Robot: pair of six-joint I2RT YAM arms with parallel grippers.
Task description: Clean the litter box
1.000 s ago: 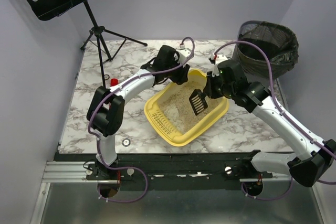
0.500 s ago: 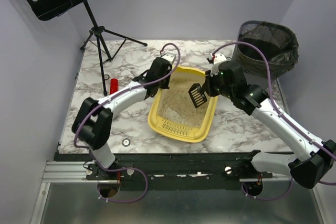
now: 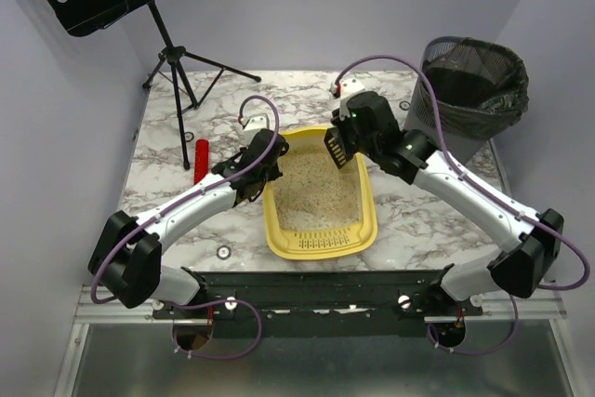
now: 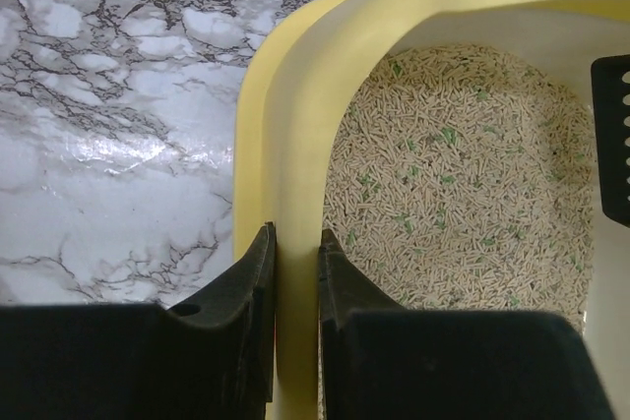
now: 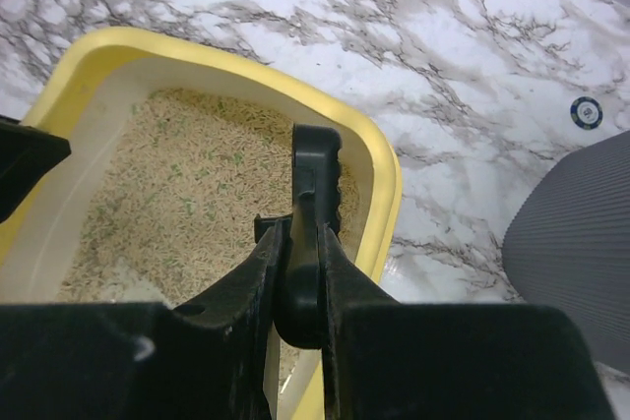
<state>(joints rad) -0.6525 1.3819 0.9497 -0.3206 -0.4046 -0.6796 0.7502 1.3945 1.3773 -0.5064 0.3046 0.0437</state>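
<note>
Right fingers clamp a black scoop edge-on above the litter box; grey bin at right.

1. The left arm is folding out to the left at the elbow, and its white forearm is angling forward and rightward toward the centre.
2. The left gripper is pinching the left rim of the litter box, with one jaw outside the wall and the other inside.
3. The right arm is jutting out to the right at the elbow, and its forearm is running in a long diagonal forward and leftward.
4. The right gripper is clamping a black scoop edge-on, with both jaws pressing tight on its handle.
</note>
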